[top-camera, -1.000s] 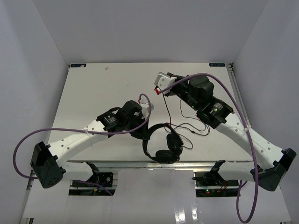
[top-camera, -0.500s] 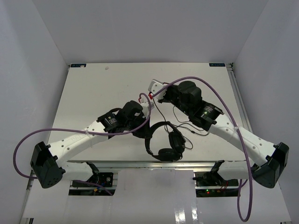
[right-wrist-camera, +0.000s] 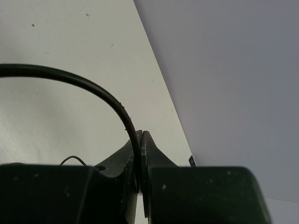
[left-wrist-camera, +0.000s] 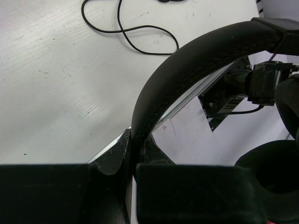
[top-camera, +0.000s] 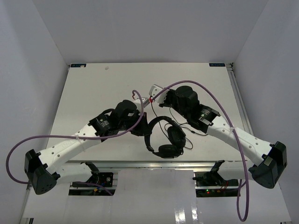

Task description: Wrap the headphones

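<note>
Top external: arms (top-camera: 79,140) angled inward; left jaws grip headband (left-wrist-camera: 196,51), right jaws pinch cord (right-wrist-camera: 93,88)

The left arm (top-camera: 65,147) and right arm (top-camera: 240,140) are white with black joints and bases (top-camera: 37,172). A purple cable (top-camera: 46,136) loops by each base. The left gripper (left-wrist-camera: 134,142) is black.

A white table (top-camera: 93,84) stands inside plain pale grey walls (top-camera: 149,28) on three sides, evenly lit; a metal rail (top-camera: 117,163) runs along its near edge.
</note>
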